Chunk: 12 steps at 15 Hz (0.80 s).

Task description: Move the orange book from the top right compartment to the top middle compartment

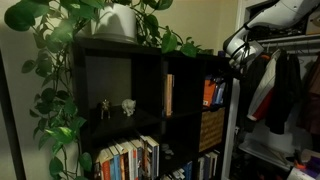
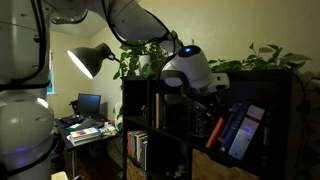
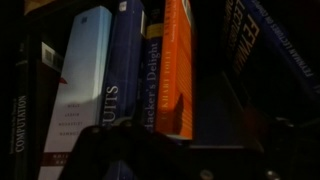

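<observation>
The orange book point(image 3: 177, 70) leans to the side in the top right compartment point(image 1: 218, 68) of the black cube shelf, next to a blue book point(image 3: 125, 70) and a pale blue one point(image 3: 85, 70). It also shows in both exterior views point(image 1: 208, 93) point(image 2: 213, 131). The top middle compartment point(image 1: 186, 80) holds only a thin tan-spined book point(image 1: 168, 95) at its left wall. My gripper point(image 1: 237, 48) point(image 2: 218, 92) hangs in front of the top right compartment, facing the books. In the wrist view its dark fingers point(image 3: 185, 145) look spread apart and hold nothing, just short of the orange book.
A potted plant point(image 1: 118, 22) sits on top of the shelf. Small animal figurines point(image 1: 128, 106) stand in the wide top left cubby. A woven basket point(image 1: 211, 128) fills the cubby below the orange book. Clothes point(image 1: 280, 85) hang beside the shelf. A lamp point(image 2: 90, 60) and a desk point(image 2: 85, 125) stand behind.
</observation>
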Tool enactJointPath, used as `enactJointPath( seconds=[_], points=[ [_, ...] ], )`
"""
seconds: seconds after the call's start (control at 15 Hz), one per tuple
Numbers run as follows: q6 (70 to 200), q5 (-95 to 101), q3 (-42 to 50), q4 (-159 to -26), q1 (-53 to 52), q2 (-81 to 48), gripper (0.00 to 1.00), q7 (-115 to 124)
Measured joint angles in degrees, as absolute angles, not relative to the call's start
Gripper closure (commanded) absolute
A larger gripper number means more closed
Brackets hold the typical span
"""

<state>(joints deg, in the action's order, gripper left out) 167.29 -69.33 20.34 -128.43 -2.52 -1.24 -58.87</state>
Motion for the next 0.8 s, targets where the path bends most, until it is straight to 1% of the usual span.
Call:
enactJointPath(
  seconds=[0.8],
  points=[
    [166.9, -90.1, 20.7, -119.6, -1.1, -12.7, 0.00, -77.1]
  ],
)
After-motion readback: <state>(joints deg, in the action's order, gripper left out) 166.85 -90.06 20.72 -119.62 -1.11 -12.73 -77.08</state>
